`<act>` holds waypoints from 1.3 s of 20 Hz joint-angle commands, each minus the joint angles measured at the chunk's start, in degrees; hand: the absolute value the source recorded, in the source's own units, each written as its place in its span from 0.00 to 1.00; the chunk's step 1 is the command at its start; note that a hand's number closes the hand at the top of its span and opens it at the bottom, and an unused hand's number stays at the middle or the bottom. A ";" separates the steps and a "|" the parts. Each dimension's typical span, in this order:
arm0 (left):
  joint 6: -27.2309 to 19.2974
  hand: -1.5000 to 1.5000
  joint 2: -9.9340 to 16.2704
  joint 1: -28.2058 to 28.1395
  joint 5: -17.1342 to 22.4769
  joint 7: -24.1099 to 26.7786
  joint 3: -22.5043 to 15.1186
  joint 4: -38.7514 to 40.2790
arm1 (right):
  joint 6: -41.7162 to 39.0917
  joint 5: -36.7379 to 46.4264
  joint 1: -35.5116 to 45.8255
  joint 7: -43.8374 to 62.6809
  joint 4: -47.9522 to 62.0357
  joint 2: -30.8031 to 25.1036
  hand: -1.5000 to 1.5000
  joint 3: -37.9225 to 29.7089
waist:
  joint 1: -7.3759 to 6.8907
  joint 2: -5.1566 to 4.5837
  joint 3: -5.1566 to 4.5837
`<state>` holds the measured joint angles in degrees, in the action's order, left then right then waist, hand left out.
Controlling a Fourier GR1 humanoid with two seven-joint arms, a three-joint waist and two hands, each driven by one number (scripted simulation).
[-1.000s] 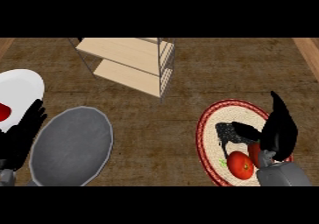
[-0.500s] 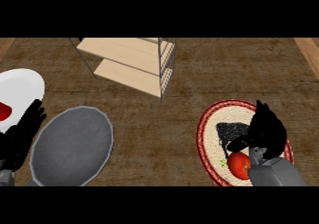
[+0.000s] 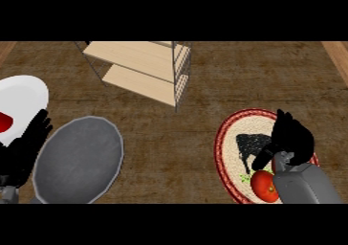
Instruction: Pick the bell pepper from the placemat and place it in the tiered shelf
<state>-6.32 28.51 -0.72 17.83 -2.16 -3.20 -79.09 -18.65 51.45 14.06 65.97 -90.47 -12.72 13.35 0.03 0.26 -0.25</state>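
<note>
The red bell pepper (image 3: pixel 264 185) lies on the right part of the round woven placemat with a red rim (image 3: pixel 230 139), at the right of the brown wooden desk (image 3: pixel 205 95). The right hand (image 3: pixel 289 139) hangs directly above it, a little to the far side, its black fingers (image 3: pixel 261 160) bent downward toward the pepper. They do not appear to wrap it; the hand and grey forearm (image 3: pixel 307 184) hide nearly all of the pepper, so contact there cannot be ruled out. This pose reads as the approach to a top-down grasp, hand placed over the pepper so the fingers can fold round it.

The pale wooden tiered shelf with a thin metal frame (image 3: pixel 145 69) stands at the far middle of the desk, well apart from the placemat, so a carry to the far left would follow.

The left hand (image 3: pixel 25 150) rests at the near left edge, fingers straight, between a white plate (image 3: pixel 18 103) and a grey oval plate (image 3: pixel 78 160).
</note>
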 commanded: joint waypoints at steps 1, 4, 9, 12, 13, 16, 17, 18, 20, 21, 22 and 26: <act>-1.64 0.50 -0.96 0.52 -1.00 -0.46 -0.05 -0.01 | -12.74 -1.08 0.08 11.74 -0.31 -0.12 0.00 -0.88 | 0.46 -0.04 0.10; 0.11 0.50 -0.37 -1.65 -0.61 1.63 0.85 -0.15 | -14.11 -0.45 0.01 11.58 -0.78 0.65 0.00 -1.71 | 0.07 -0.03 0.13; 1.07 0.50 -0.47 -0.56 0.05 -0.82 0.94 -0.91 | -15.75 0.37 -0.34 10.76 -0.46 0.16 0.00 -5.20 | 0.11 -0.09 0.17; 0.93 0.50 -0.71 -1.27 -1.44 1.86 1.38 0.97 | -15.68 2.60 -4.30 10.69 -3.24 1.40 0.00 -4.05 | 0.36 -0.03 0.16; 0.15 0.50 -1.81 -0.11 -1.83 0.27 0.53 -0.61 | -15.68 2.10 -2.77 8.55 -1.62 0.88 0.00 -5.91 | 0.10 -0.14 0.21; 2.93 0.50 -0.61 0.79 -0.39 0.04 2.54 1.14 | -13.68 5.11 -5.34 6.39 -2.17 1.86 0.00 -5.43 | 0.05 -0.18 0.22; 1.96 0.50 -0.32 1.14 -0.65 -2.31 2.43 -1.77 | -14.80 4.89 -5.95 5.08 -2.84 1.09 0.00 -6.42 | 0.02 -0.14 0.24; -0.54 0.50 -3.17 0.52 -3.22 -0.26 0.65 0.00 | -16.02 5.10 -6.62 5.16 -4.02 1.18 0.00 -6.76 | 0.19 -0.16 0.22; 0.82 0.50 -2.55 -3.29 -3.32 1.70 1.33 -2.61 | -17.10 4.46 -4.79 2.12 -2.35 -0.28 0.00 -10.10 | -0.31 -0.15 0.24; 2.88 0.50 -1.86 -1.76 -1.87 0.24 2.11 -0.70 | -16.07 5.13 -3.89 1.46 0.57 0.41 0.00 -10.71 | -0.29 -0.25 0.24; 0.92 0.50 -3.88 -2.31 -4.04 1.19 0.95 -1.15 | -14.30 6.84 -4.97 1.54 0.14 2.68 0.00 -8.71 | -0.23 -0.23 0.24; 1.26 0.50 -2.08 1.87 -2.68 -4.35 3.18 -2.31 | -13.68 7.99 -6.94 -1.29 1.26 1.83 0.00 -11.99 | -0.01 -0.23 0.27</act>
<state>-4.55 26.12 -0.58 15.19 -2.87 -0.70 -79.60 -31.95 58.09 8.05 59.34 -91.01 -11.31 2.85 -0.05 0.13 -0.07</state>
